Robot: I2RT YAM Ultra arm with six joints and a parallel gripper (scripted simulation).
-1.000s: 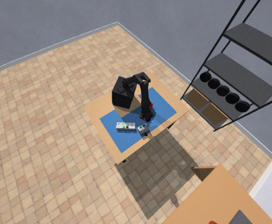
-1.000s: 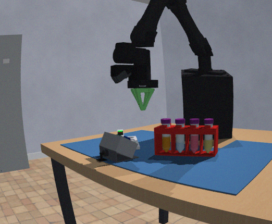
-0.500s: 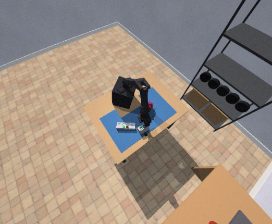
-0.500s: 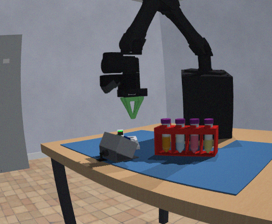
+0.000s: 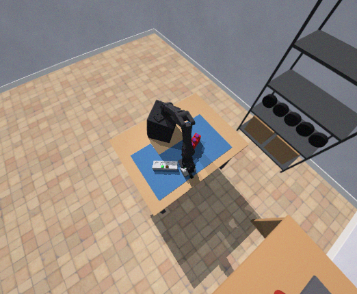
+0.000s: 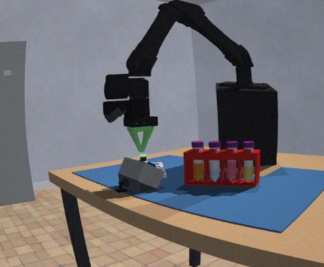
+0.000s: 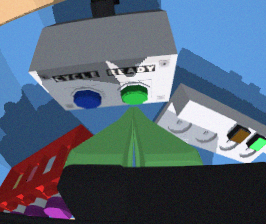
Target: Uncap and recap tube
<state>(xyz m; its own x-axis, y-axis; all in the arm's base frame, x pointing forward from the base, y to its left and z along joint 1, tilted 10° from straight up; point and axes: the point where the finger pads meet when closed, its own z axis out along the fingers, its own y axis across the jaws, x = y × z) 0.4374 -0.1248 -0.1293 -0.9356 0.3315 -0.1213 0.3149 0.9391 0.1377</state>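
Observation:
My gripper (image 6: 142, 149) is shut with its green fingers pressed together and holds nothing. It hangs just above the green READY key (image 7: 134, 95) on the small grey sloping desk (image 6: 140, 175); in the wrist view the fingertips (image 7: 133, 123) point at that key. The blue CYCLE key (image 7: 88, 99) sits beside it. The red decapping station (image 6: 222, 167) holds several tubes, all with purple caps (image 6: 248, 144) on. The white cap tray with its console (image 7: 213, 124) lies right of the desk; its green lamp (image 7: 257, 141) is lit and its amber lamp (image 7: 238, 133) looks dark. The nests I can see look empty.
The arm's black base box (image 6: 246, 121) stands behind the rack on the blue mat (image 6: 251, 199). The desk sits near the table's front edge (image 6: 108, 202). A metal shelf unit (image 5: 311, 99) and a second table (image 5: 284, 260) stand apart on the floor.

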